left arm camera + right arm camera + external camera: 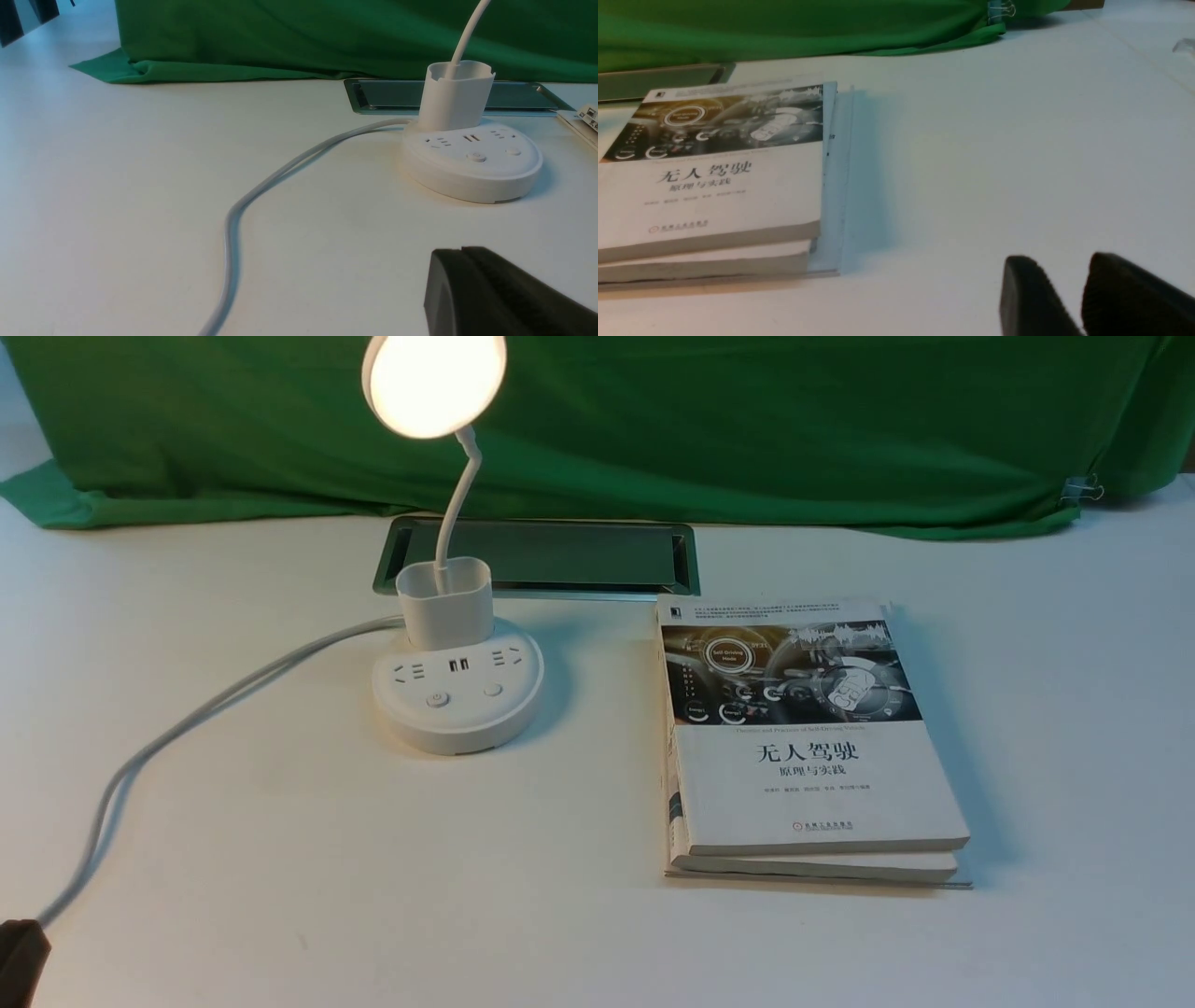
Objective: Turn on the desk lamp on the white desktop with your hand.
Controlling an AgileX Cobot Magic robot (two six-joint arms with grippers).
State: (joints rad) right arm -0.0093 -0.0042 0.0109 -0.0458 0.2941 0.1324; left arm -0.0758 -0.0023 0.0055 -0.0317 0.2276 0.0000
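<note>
White desktop (327, 859): bears lit lamp (457, 709), neck upright, base ahead and to right of left gripper (460, 248), apart from it. Left gripper nearer; fingertips pressed together. Right gripper (1059, 257): fingers slightly spread, to right of books (812, 784). Button press seemingly done; likely no further reach.

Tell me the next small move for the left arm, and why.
I'd probably ease the left tool back, away from the desk lamp, rather than press anything: the round head is already glowing, so the job looks done, and the tool's fingertips are together, clear of the buttons on the base.
</note>
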